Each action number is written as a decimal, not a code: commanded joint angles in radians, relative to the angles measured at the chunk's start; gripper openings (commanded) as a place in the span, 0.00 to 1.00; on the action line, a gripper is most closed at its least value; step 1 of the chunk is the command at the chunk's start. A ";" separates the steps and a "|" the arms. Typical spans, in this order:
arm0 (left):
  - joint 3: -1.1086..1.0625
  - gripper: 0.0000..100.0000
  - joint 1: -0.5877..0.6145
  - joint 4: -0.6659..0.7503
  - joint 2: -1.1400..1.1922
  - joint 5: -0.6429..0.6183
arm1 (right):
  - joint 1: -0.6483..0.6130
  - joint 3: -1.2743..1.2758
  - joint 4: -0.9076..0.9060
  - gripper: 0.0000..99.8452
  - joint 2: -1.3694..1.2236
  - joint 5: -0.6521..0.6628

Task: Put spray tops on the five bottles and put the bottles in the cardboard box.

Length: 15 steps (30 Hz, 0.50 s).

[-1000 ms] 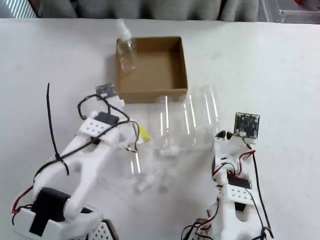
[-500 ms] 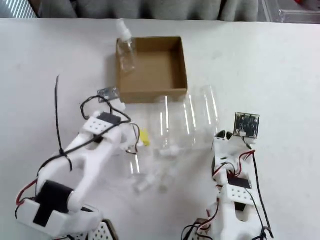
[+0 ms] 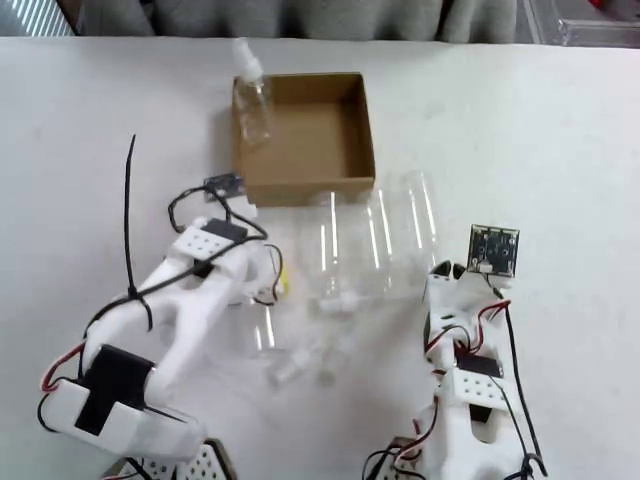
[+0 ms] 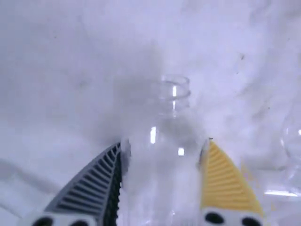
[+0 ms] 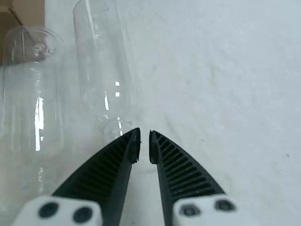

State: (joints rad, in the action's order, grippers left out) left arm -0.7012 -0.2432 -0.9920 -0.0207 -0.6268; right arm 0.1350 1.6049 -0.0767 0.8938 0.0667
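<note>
White table (image 3: 560, 130), matte, lightly scuffed and smudged, took up nearly the whole ground. Grey draped material (image 3: 300, 18), in soft vertical folds, ran along the far edge. Slatted pale panel (image 3: 35, 15) sat at one far corner; clear plastic container (image 3: 580, 25) at the other. Lighting was even and diffuse, shadows faint.

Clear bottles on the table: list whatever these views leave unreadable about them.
- Left wrist view: the open-necked bottle in the left claw has its base cut off by the frame edge.
- High view: loose spray tops are too small and clear to count.
- High view: lying bottles are see-through; number unsure.
</note>
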 commanded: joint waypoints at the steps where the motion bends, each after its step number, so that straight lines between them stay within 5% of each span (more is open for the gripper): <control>1: 0.063 0.03 0.022 0.018 -0.005 0.058 | -0.010 -0.009 0.022 0.02 0.015 0.012; 15: 0.075 0.03 0.283 0.021 -0.165 0.216 | 0.022 -0.064 -0.079 0.02 0.016 0.012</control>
State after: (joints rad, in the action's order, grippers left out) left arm -0.6843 -0.0499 -0.9889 -0.1250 -0.4212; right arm 0.1350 1.6049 -0.0859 0.8938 0.0667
